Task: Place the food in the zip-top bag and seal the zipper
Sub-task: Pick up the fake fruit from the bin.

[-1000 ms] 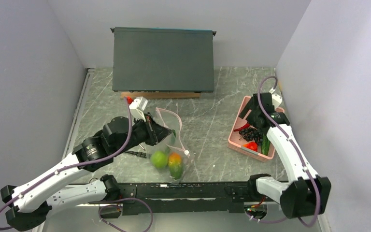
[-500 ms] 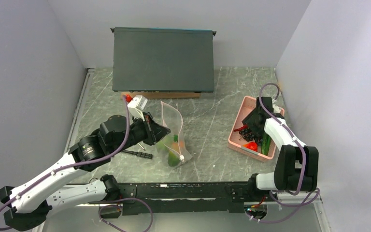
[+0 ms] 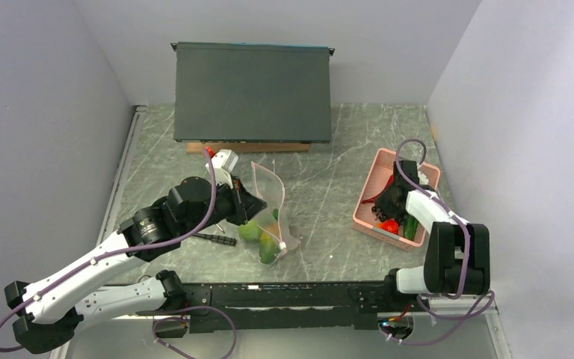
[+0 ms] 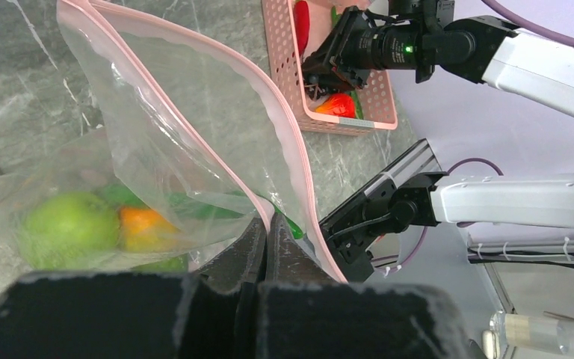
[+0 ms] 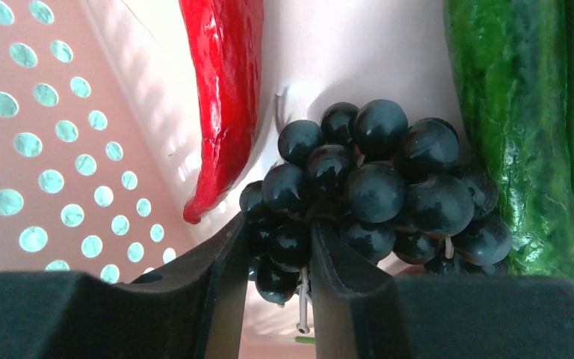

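Note:
The clear zip-top bag stands upright near the table's middle, mouth gaping. My left gripper is shut on its pink zipper strip at the rim. Inside lie a lime-green fruit and an orange-yellow piece. My right gripper reaches down into the pink basket. Its jaws are closing on a black grape bunch. A red chili lies to the left of the grapes and a dark green cucumber to their right.
A dark grey box fills the back of the table. A black-handled tool lies just left of the bag. A red piece sits at the basket's near end. Grey walls close in on both sides.
My right gripper sank deeper into the basket and its jaws are closing round the grapes. My left gripper kept hold of the bag, and the bag now stands more upright.

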Robot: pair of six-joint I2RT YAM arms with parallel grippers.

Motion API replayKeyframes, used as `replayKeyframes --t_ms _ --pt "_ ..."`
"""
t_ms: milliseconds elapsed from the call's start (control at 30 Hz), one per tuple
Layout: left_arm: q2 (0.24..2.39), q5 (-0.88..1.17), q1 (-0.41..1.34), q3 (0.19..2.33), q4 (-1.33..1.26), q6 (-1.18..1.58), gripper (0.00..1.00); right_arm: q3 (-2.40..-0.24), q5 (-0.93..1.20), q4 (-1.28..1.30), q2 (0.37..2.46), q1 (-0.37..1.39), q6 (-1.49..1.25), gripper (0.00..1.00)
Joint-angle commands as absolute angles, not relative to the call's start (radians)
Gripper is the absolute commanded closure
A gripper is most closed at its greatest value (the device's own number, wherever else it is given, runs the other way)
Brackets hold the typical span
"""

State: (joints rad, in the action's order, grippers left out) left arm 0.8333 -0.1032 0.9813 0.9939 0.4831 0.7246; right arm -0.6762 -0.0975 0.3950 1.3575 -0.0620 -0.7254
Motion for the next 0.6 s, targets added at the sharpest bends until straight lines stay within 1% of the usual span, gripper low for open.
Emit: replayKeyframes --t_ms 0,67,200,367,500,567 --pt "0.824 -0.139 0.982 1.007 0.486 0.706 1.00 -0.678 -0.081 0.388 1.358 -0.065 -0.695 0.71" --pt "0.821 -0.151 0.982 1.007 0.491 0.710 1.00 -0.704 -0.085 0.429 1.314 -0.064 -0.682 0.79" --pt "0.815 -0.164 0.982 1.007 0.491 0.714 1.00 -0.747 -0.100 0.496 1.159 -0.063 -0.665 1.00" --pt "0.823 -0.165 0.982 1.022 0.489 0.713 1.00 -0.824 -0.114 0.569 1.004 -0.063 -0.645 1.00" --pt "0.834 -0.162 0.982 1.031 0.488 0.713 1.00 -0.924 -0.103 0.647 0.939 -0.061 -0.635 1.00" --pt "0.837 -0.160 0.983 1.030 0.482 0.716 1.00 -0.977 -0.061 0.672 0.921 -0.058 -0.627 1.00"
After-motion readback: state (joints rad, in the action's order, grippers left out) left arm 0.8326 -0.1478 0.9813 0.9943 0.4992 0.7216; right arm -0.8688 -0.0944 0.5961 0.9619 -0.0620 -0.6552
